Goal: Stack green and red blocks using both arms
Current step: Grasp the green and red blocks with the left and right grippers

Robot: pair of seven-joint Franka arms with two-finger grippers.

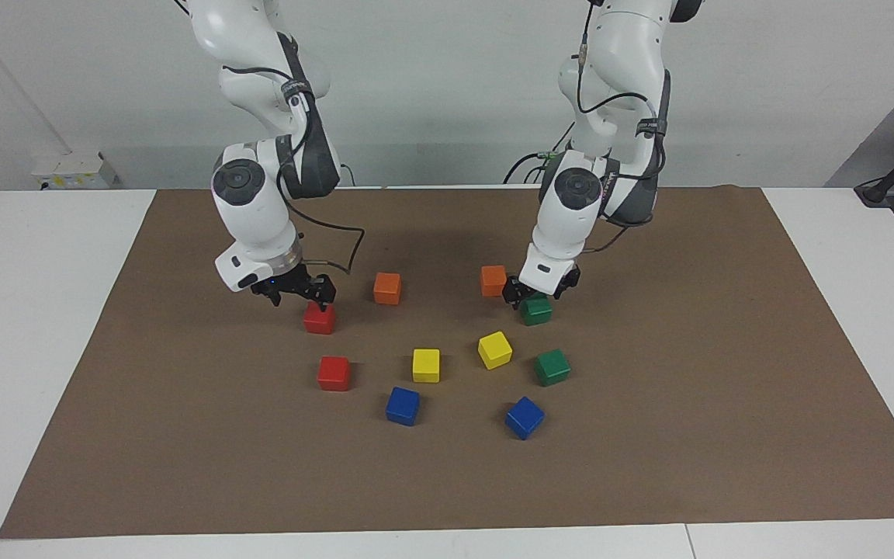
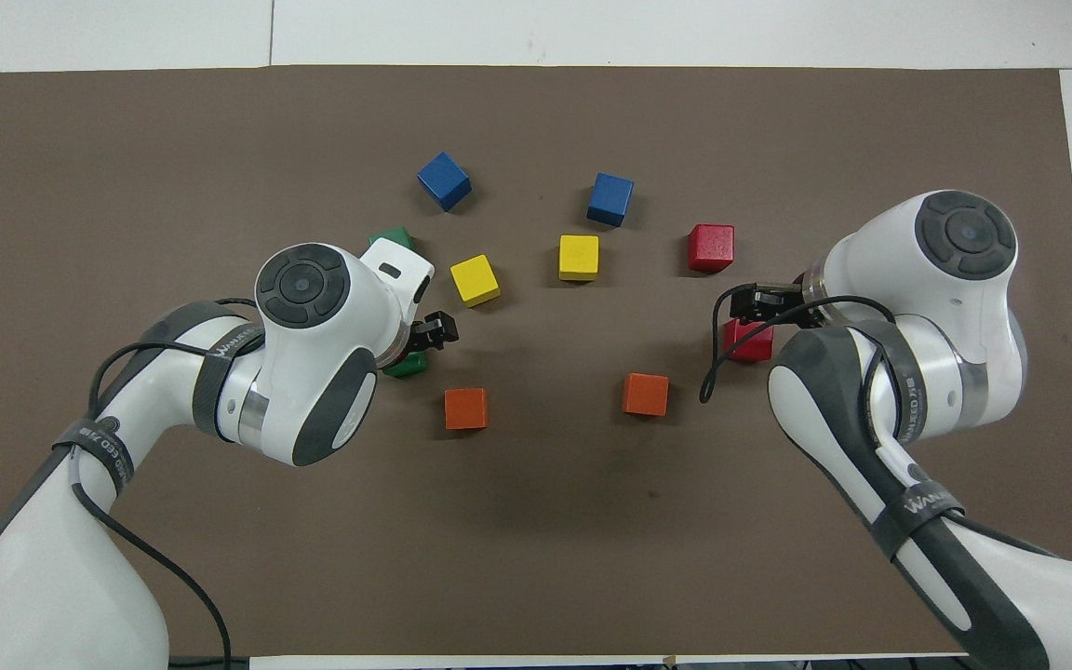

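Two red blocks lie toward the right arm's end of the mat: one [image 1: 319, 318] [image 2: 750, 342] nearer the robots, the other [image 1: 334, 373] [image 2: 711, 247] farther out. Two green blocks lie toward the left arm's end, the nearer one [image 1: 536, 311] [image 2: 406, 365] mostly hidden under the arm from overhead, the farther one [image 1: 552, 367] [image 2: 393, 236] half covered. My right gripper [image 1: 299, 293] [image 2: 752, 302] hangs open just over the nearer red block. My left gripper [image 1: 537, 293] [image 2: 435, 328] is open, low over the nearer green block.
A brown mat [image 1: 695, 404] covers the table. Between the red and green blocks lie two orange blocks [image 1: 387, 288] [image 1: 493, 280], two yellow blocks [image 1: 426, 365] [image 1: 494, 349] and two blue blocks [image 1: 403, 406] [image 1: 524, 417].
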